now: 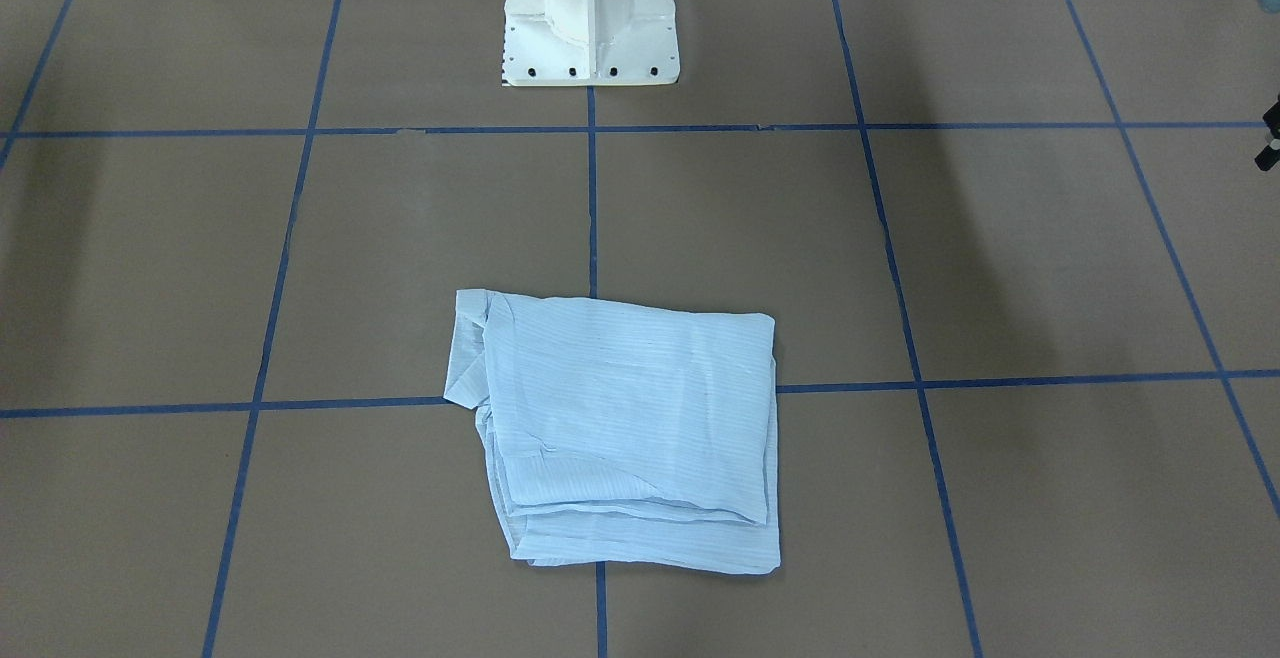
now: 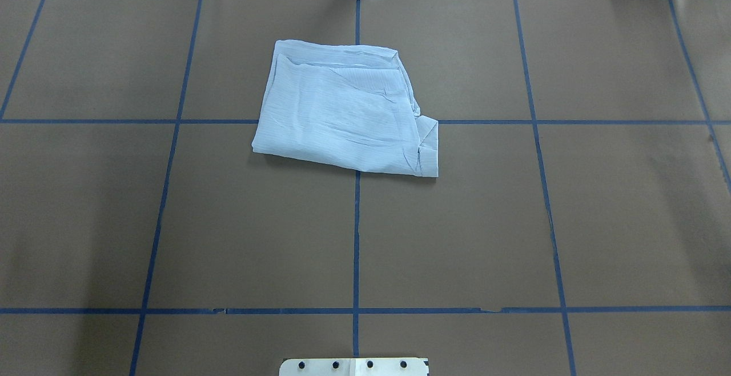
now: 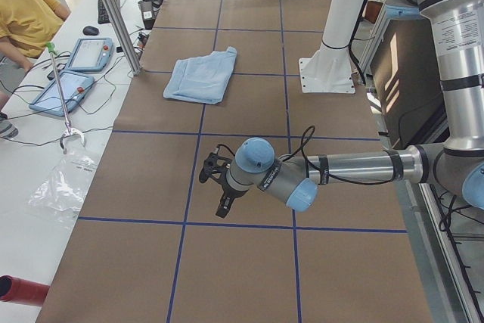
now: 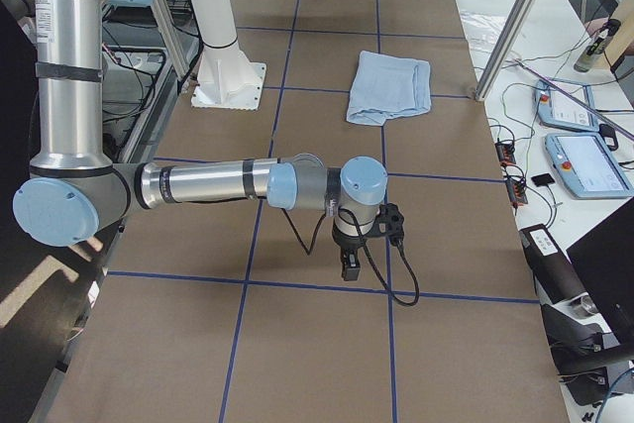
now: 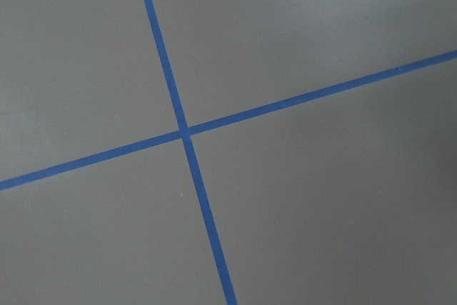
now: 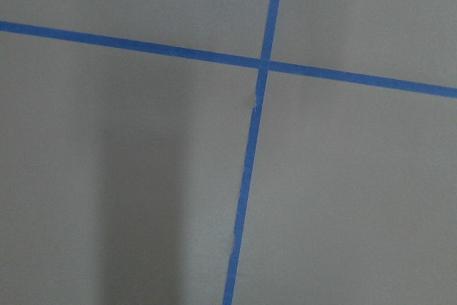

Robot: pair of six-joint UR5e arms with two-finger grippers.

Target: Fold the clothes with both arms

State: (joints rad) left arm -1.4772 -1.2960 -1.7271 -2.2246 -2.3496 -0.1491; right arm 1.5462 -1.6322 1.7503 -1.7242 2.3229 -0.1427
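Note:
The clothes are one light blue striped shirt (image 1: 620, 428), lying folded into a rough rectangle on the brown table (image 2: 457, 222), at mid-table toward the far side from the base. It also shows as the shirt (image 2: 342, 113), the shirt (image 3: 200, 77) and the shirt (image 4: 389, 86). Neither arm touches it. My left gripper (image 3: 221, 206) hangs over bare table well away from the shirt at the left end, and I cannot tell its state. My right gripper (image 4: 350, 264) hangs likewise at the right end, state unclear. Both wrist views show only table and blue tape lines.
The white pedestal (image 1: 590, 18) stands at the robot's side of the table. A seated person (image 3: 23, 5), control tablets (image 3: 72, 73), a grabber tool (image 3: 64, 111) and metal posts (image 3: 113, 13) line the operators' side. More tablets (image 4: 584, 160) and cables lie there too.

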